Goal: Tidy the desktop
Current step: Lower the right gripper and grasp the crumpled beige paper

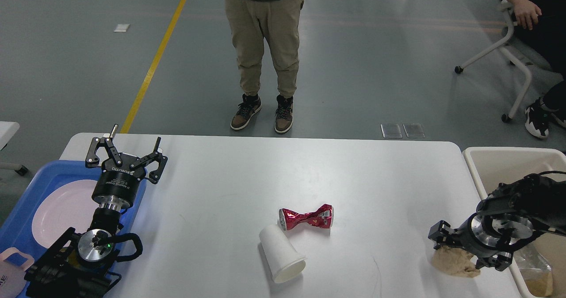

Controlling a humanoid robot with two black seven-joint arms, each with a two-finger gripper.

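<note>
Tabletop (247,174): a large white surface with rounded corners, filling the lower middle of the head view; a blue tray sits at its left edge and a beige bin at its right edge.
Left gripper (128,150): level, pointing toward the far edge, over the tabletop's left rim, just beside the tray, its two fingers spread wide with nothing between them.
Right gripper (446,245): low over the tabletop's right front corner, right on top of the crumpled paper; its body hides the fingertips, so I cannot tell whether they are spread or pinching the paper.
Crumpled paper (453,262): a tan wad lying on the tabletop near the bin, partly covered by the right gripper.
Crushed can (306,218): red and silver, twisted in the middle, lying on its side near the tabletop's centre front.
Paper cup (282,254): white, tipped over on its side, open mouth toward the camera, its base just beside the can's left end.
Blue tray (26,192): holds a pale pink plate (62,212); a pink mug (11,273) shows at its near corner, cut off by the view's edge.
Beige bin (508,161): open-topped, with a clear plastic bag (535,267) inside at its near end.
Person (263,46): stands on the grey floor beyond the tabletop's far edge, seen from the waist down in khaki trousers and brown sneakers.
Seated person (530,15): at the top right, on a white wheeled chair (504,50).
</note>
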